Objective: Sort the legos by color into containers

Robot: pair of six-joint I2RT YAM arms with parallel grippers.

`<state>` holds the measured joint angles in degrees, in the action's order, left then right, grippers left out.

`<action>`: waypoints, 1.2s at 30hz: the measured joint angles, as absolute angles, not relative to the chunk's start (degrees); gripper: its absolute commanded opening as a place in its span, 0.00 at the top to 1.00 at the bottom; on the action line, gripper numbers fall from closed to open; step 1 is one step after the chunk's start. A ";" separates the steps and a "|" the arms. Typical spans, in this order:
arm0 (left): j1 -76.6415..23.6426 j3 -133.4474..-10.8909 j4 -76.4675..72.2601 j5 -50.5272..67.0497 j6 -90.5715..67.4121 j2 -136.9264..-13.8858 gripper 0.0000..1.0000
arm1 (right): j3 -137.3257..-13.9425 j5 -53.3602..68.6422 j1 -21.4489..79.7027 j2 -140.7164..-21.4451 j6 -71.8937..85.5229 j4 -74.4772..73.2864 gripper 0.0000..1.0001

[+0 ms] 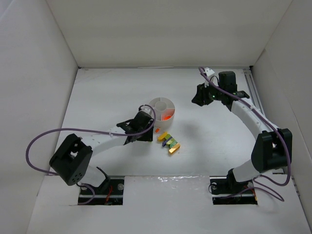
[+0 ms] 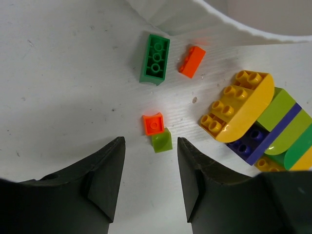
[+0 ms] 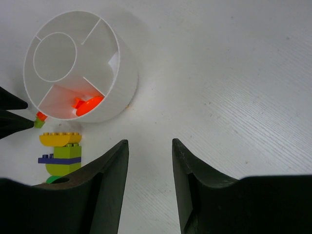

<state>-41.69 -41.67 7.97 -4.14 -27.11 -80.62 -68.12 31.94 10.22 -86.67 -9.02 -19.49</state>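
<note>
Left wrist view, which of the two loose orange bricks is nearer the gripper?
The small square orange one-stud plastic brick, touching the lime-green bit; the oblong one lies farther off.

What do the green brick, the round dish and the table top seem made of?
The green brick looks like hard moulded plastic, slightly glossy: crisp studs, even colour. The round dish is probably white plastic, smooth: thin walls, soft sheen. The table top may be white-painted wood, matte: fine grain lines.
</note>
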 measured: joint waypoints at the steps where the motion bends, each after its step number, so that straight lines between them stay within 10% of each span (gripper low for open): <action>1: -41.69 -41.82 8.03 -4.58 -27.44 -81.14 0.56 | -68.12 31.94 10.22 -86.67 -9.02 -19.51 0.53; 36: -41.78 -46.17 9.41 -9.06 -29.10 -87.66 0.62 | -68.10 31.92 10.20 -86.67 -9.17 -19.51 0.53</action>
<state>-41.78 -46.17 9.41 -9.06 -29.10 -87.66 -68.10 31.92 10.20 -86.67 -9.17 -19.51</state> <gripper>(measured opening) 0.385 0.464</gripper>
